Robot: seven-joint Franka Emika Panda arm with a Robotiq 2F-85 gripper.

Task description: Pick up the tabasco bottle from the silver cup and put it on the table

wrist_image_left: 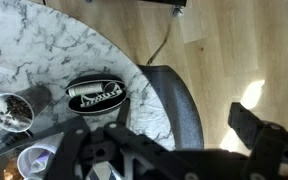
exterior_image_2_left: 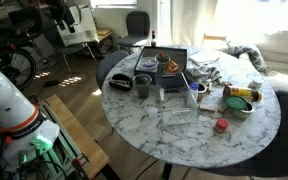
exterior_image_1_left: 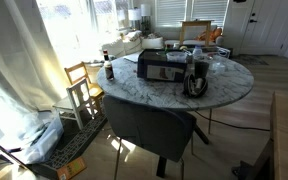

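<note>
The silver cup (exterior_image_2_left: 142, 85) stands near the edge of the round marble table (exterior_image_2_left: 184, 135). It also shows at the left of the wrist view (wrist_image_left: 11, 111), seen from above. Its inside looks dark, and I cannot make out the green tabasco bottle in it. My gripper (wrist_image_left: 179, 140) hangs high over the table edge and the floor, well to the side of the cup. Its fingers are spread wide with nothing between them. The gripper itself shows in one exterior view. The table also shows in an exterior view (exterior_image_1_left: 234, 85) and in the wrist view (wrist_image_left: 44, 50).
A black oval case with pale things inside lies next to the cup. A dark chair (wrist_image_left: 169, 100) is pushed up to the table edge below me. A black box (exterior_image_1_left: 196, 75), a dark brown bottle (exterior_image_1_left: 109, 70), bowls and a clear box crowd the table. A wooden slatted chair (exterior_image_1_left: 82, 85) stands aside.
</note>
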